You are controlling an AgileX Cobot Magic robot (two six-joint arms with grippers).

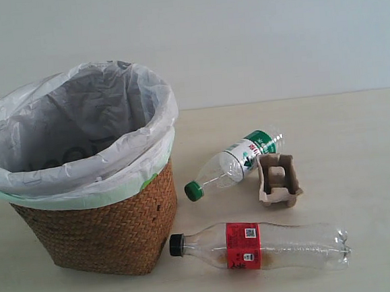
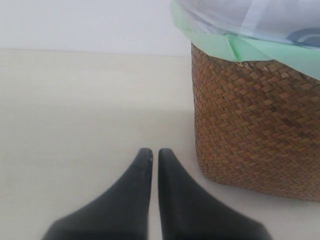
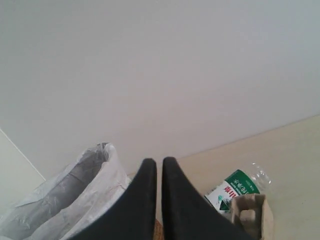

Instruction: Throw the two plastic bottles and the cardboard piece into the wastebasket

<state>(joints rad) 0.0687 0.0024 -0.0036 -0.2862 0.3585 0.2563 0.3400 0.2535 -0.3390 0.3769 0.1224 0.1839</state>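
Presently, the left gripper [image 2: 155, 152] is being held with fingers all but touching, nothing gripped; the wastebasket [image 2: 250, 125] is standing just beside and beyond its tips. The right gripper [image 3: 159, 162] is likewise being held closed and empty, the bag liner [image 3: 75, 200] lying near, below its tips. Farther beyond them, the green-cap bottle [image 3: 239, 186] and the cardboard piece [image 3: 250, 215] are being observed lying side by side. The black-cap bottle [image 1: 257, 246] is lying by the basket's base, outside both wrist views.

A pale bench [image 1: 357, 140] carries an upright basket [image 1: 100, 228]. To its right lie a green-cap bottle [image 1: 233, 163], a cardboard holder [image 1: 279, 180] just beside that, and a black-cap bottle [image 1: 270, 245].
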